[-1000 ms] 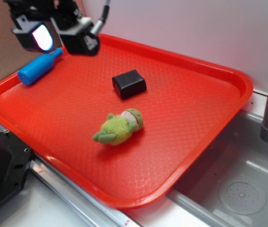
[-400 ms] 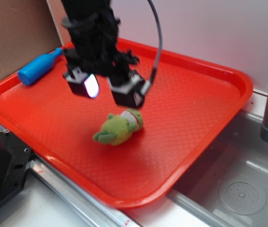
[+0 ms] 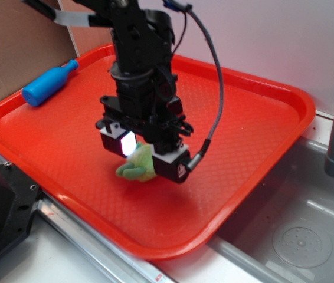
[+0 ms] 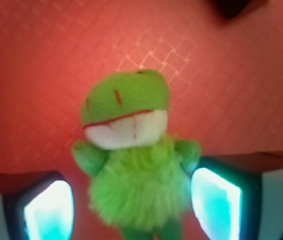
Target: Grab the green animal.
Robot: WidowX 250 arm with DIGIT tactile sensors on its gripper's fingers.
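On the red tray (image 3: 261, 112), our gripper (image 3: 146, 158) has dropped, open jaws now straddling the green animal (image 4: 131, 165), ready to close.

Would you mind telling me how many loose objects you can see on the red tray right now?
2 clearly: the blue bottle at the tray's far-left edge, and the green animal mid-tray between the open fingers of the gripper. The arm may hide others; a dark shape shows in the wrist view's top corner.

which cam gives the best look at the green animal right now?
Wrist. The green animal fills the frame, face and body clear, between the open gripper fingers. Exterior shows only about half of it; the arm hides the rest.
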